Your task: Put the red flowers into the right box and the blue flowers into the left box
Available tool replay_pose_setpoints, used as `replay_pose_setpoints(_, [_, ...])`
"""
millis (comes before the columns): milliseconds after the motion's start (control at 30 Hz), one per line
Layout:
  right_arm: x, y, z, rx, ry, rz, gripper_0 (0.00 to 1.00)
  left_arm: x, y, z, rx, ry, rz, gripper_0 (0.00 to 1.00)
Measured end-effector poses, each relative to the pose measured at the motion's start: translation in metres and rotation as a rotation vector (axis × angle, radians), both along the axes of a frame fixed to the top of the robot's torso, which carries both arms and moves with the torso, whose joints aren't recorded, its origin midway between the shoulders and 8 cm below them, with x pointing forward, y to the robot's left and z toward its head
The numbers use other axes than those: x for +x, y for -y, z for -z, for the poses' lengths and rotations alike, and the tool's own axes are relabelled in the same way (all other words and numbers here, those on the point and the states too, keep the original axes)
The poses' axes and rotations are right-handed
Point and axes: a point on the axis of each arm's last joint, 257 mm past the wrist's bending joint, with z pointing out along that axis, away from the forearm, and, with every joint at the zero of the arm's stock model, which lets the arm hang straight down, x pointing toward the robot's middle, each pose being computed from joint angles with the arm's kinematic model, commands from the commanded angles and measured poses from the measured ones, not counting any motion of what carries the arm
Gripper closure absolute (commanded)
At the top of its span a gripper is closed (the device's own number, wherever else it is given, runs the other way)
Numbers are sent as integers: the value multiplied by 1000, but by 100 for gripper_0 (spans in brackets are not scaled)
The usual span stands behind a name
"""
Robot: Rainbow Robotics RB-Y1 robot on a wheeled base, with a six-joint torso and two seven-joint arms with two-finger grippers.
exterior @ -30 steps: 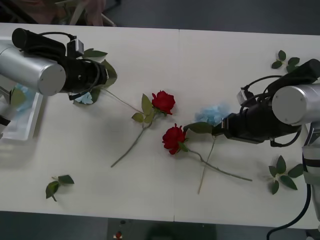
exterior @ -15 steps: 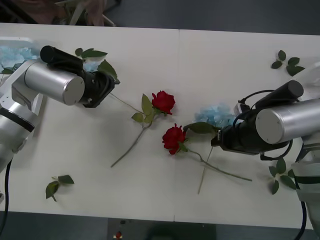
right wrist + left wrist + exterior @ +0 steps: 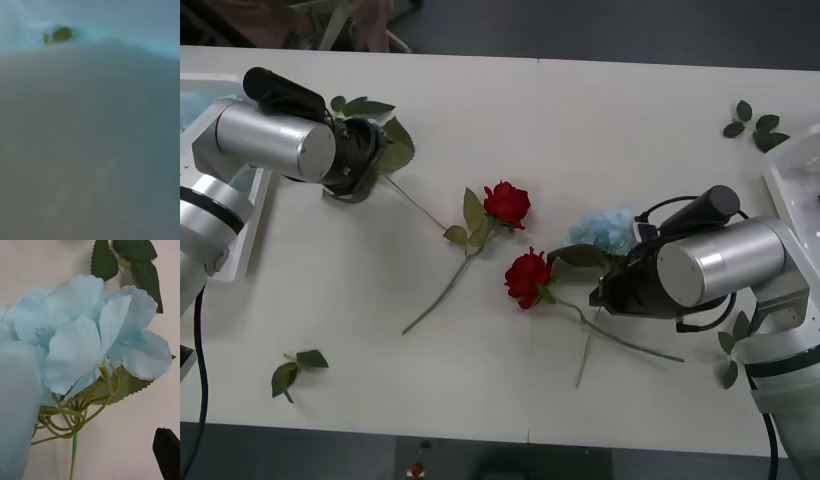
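Observation:
Two red flowers, one rose (image 3: 507, 203) above the other (image 3: 527, 276), lie mid-table with long stems. One of the blue flowers (image 3: 606, 228) lies just right of them; my right gripper (image 3: 608, 288) hangs over its leaf and stem. My left gripper (image 3: 366, 163) is low over a second blue flower (image 3: 75, 341). It stands open, one black finger (image 3: 167, 450) beside the petals and the other hidden behind them. The left box (image 3: 250, 215) sits at the table's left edge with pale blue inside. Part of the right box (image 3: 784, 175) shows at the right edge.
Loose green leaf sprigs (image 3: 363, 105) lie near the front left (image 3: 296, 370), at the back right (image 3: 752, 122), by my right arm (image 3: 742, 348) and behind my left gripper. The second blue flower's thin stem (image 3: 425, 204) runs toward the upper rose.
My left arm has swung down, uncovering the left box, with its gripper staying over the blue flower. My right arm has turned and come forward over the other blue flower's stem.

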Motion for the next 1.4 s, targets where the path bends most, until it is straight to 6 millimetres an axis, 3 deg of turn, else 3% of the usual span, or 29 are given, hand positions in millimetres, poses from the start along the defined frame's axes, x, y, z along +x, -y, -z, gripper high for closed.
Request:
replay_pose_setpoints(233, [7, 8, 12, -11, 11, 22, 0, -9, 11, 31, 74, -38, 49, 0])
replay_pose_setpoints(267, [6, 7, 13, -12, 9, 21, 8, -12, 11, 39, 99, -54, 60, 0])
replay_pose_setpoints(333, [5, 6, 14, -17, 8, 14, 50, -17, 12, 54, 156, -84, 83, 0])
replay_pose_setpoints(367, [5, 5, 15, -23, 8, 10, 79, -16, 14, 56, 186, -87, 100, 0])
replay_pose_setpoints(400, [4, 5, 15, -30, 8, 5, 100, -15, 14, 56, 215, -90, 111, 0])
replay_pose_setpoints(600, [2, 2, 17, -36, 5, -6, 100, -12, 19, 53, 201, -114, 111, 0])
replay_pose_setpoints(933, [7, 8, 16, -58, 21, 2, 100, -11, 9, 54, 176, -125, 82, 0])
replay_pose_setpoints(967, [7, 8, 16, -57, 23, 4, 100, -11, 9, 55, 175, -126, 82, 4])
replay_pose_setpoints(1000, [8, 9, 15, -56, 26, 7, 100, -11, 9, 55, 170, -129, 82, 44])
replay_pose_setpoints(1067, [12, 12, 9, -50, 40, 18, 100, -13, 8, 58, 163, -140, 84, 82])
replay_pose_setpoints(1100, [15, 14, 4, -46, 54, 25, 100, -14, 7, 59, 162, -147, 87, 91])
replay_pose_setpoints(1167, [23, 18, -9, -41, 85, 35, 100, -15, 3, 62, 167, -155, 92, 99])
replay_pose_setpoints(1400, [61, 46, -77, -80, 274, 31, 100, -16, -1, 63, 175, -158, 94, 100])
